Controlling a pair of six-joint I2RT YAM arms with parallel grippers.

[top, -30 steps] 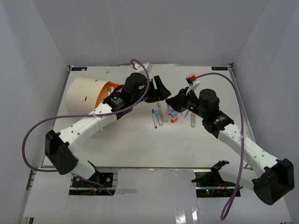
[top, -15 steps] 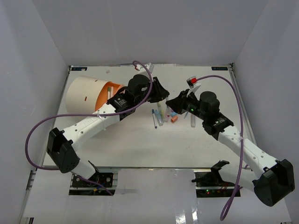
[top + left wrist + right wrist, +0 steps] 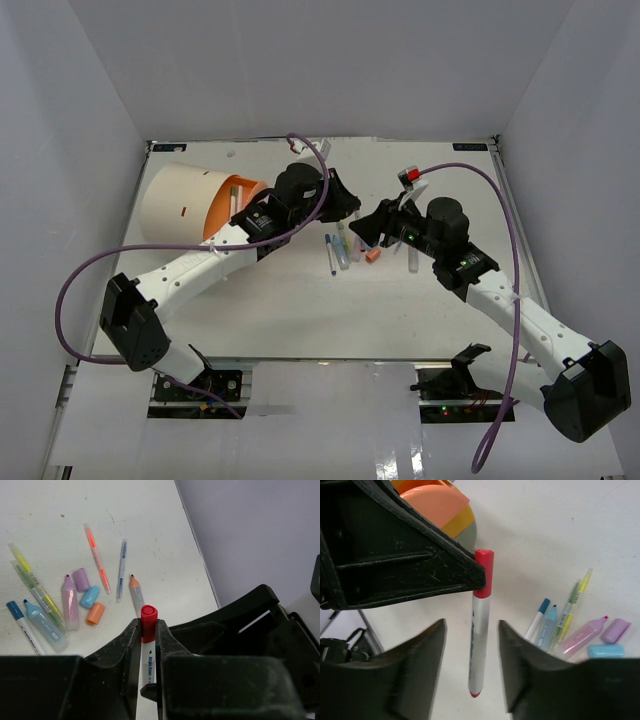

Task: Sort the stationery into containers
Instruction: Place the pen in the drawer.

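My left gripper [image 3: 148, 626] is shut on a white pen with a red cap [image 3: 148, 616], held above the table. The same pen [image 3: 481, 630] hangs between the fingers of my open right gripper [image 3: 471, 629], which do not touch it. The two grippers meet over the table's middle, the left gripper [image 3: 345, 204] close to the right gripper [image 3: 373, 228]. More stationery lies below: yellow highlighters [image 3: 35, 585], a pink highlighter [image 3: 70, 602], blue markers [image 3: 45, 625] and small caps [image 3: 90, 596]. The cream container [image 3: 180, 205] with its orange face [image 3: 225, 205] lies at the left.
An orange pen [image 3: 97, 557] and a thin blue pen [image 3: 121, 570] lie nearer the right wall [image 3: 250, 535]. The table's right edge [image 3: 197, 555] runs along that wall. Purple cables [image 3: 470, 170] arc over both arms.
My left gripper has closed onto the red-capped pen. My right gripper, which was shut on it, has opened and let go.
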